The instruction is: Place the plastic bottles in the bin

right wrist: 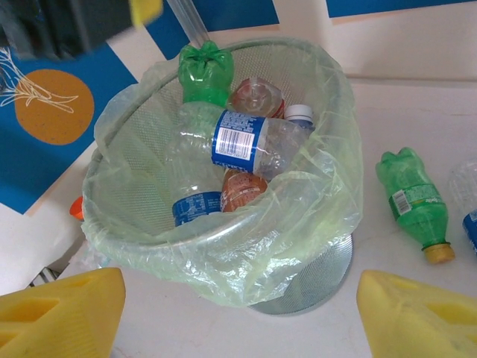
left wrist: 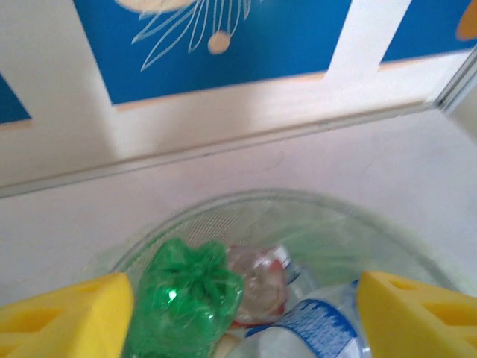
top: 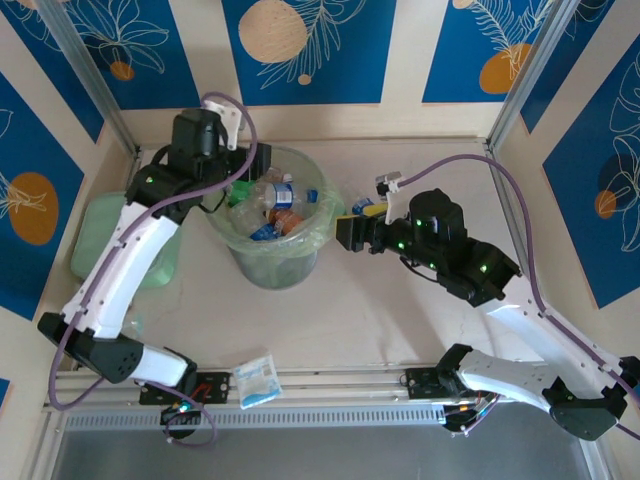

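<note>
The bin, a round grey mesh bucket with a pale-green bag liner, holds several plastic bottles: a green one bottom-up at the far rim, a clear blue-labelled one and a brown-labelled one. My left gripper hangs open over the bin's left rim. In its own view its jaws are wide apart above the green bottle and grip nothing. My right gripper stands open just right of the bin, its yellow fingers empty. A green bottle lies on the table beside the bin.
A clear blue-labelled bottle shows at the right edge of the right wrist view. A flat pale-green lidded box sits left of the bin. A blue-white sachet lies at the table's near edge. Blue patterned walls close in the back and sides.
</note>
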You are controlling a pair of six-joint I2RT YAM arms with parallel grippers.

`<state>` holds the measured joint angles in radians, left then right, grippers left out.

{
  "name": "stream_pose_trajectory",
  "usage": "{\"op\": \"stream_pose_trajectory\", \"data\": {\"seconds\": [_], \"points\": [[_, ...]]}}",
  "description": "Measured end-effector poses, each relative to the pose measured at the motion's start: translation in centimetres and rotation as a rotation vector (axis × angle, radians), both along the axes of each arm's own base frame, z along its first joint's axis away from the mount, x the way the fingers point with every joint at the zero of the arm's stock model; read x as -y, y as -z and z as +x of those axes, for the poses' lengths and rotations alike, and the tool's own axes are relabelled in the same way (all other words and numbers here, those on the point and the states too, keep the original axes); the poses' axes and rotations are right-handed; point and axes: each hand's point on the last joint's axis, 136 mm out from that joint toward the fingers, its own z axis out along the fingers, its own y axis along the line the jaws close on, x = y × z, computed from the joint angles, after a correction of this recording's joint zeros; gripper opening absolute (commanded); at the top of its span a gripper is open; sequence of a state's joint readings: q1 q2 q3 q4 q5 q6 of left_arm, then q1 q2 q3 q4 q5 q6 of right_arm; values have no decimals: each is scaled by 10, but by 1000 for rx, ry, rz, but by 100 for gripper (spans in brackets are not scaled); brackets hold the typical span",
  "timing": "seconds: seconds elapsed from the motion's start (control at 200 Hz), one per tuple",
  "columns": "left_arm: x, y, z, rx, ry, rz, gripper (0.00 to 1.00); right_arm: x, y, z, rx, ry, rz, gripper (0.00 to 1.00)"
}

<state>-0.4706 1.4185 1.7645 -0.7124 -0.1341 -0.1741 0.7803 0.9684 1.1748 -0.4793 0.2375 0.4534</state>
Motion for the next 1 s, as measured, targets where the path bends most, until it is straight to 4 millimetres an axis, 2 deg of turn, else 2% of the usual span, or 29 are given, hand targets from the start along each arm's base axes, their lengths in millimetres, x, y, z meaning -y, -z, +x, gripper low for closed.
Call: {"op": "stream_pose_trajectory", "data": {"seconds": [0.08,0.15,0.23,0.36,0.525,0.685,0.885,1.0], "points": [[2,-12,-3,20,10,-28,67,-1,4,0,-8,-2,-5,79],[3,-11,-2,14,12,-32,60,-1,7,0,-14,0,-8,79],[6,-1,5,-10,9,-27,57,0,10,0,-18,0,-11,78],[13,28,24,-81,1,-10,50,6,14,4,-32,42,-21,76],[15,62,42,-173,-13,-19,46,42,33,28,-116,228,-52,75],[13,73,45,-209,-22,-51,45,81,48,45,-203,389,-41,75],[16,98,42,-268,-22,-62,45,104,56,50,-257,478,-26,75],[17,99,41,-276,-20,-80,49,117,64,54,-303,522,-23,75]]}}
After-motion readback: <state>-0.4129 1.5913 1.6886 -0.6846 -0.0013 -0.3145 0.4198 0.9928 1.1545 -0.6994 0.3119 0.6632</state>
